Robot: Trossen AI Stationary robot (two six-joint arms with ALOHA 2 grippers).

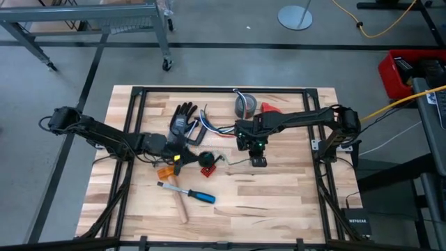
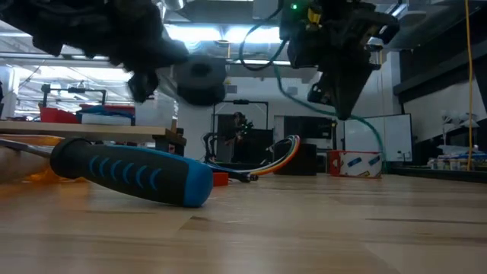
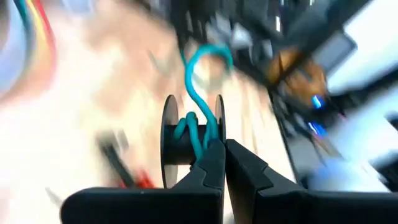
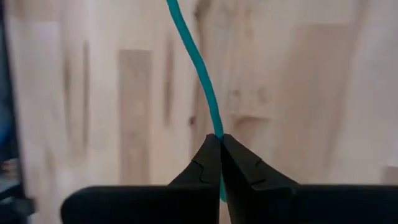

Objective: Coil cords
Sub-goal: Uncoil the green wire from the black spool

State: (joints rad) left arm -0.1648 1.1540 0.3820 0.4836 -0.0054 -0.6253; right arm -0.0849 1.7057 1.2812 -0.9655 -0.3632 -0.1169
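My left gripper (image 3: 224, 149) is shut on a black spool (image 3: 189, 140) with a teal cord (image 3: 198, 93) wound round its core. The low view shows the spool (image 2: 199, 80) well above the table. My right gripper (image 4: 221, 140), to the right of the spool and pointing steeply down (image 2: 342, 103), is shut on the same teal cord (image 4: 202, 74) farther along. A bundle of blue, orange and white cords (image 1: 209, 127) lies loose on the table beside a black glove (image 1: 182, 122), untouched. My left gripper pinches the rim of one spool flange (image 3: 219, 121) between its two fingertips, coming nearly level from the table's left. The spool is lifted clear of the table, its axle lying across the fingers. My right gripper pinches the teal cord (image 4: 217, 127) between its two fingertips, slanting down from above. The single strand runs out from the tips in a gentle curve above the table, toward the spool.
A blue-and-black screwdriver (image 1: 188, 194) lies near the front, with a small red object (image 1: 208, 171) and an orange piece (image 1: 166, 172) below the spool. A grey tape roll (image 1: 245, 104) and a solid red object sit at the back.
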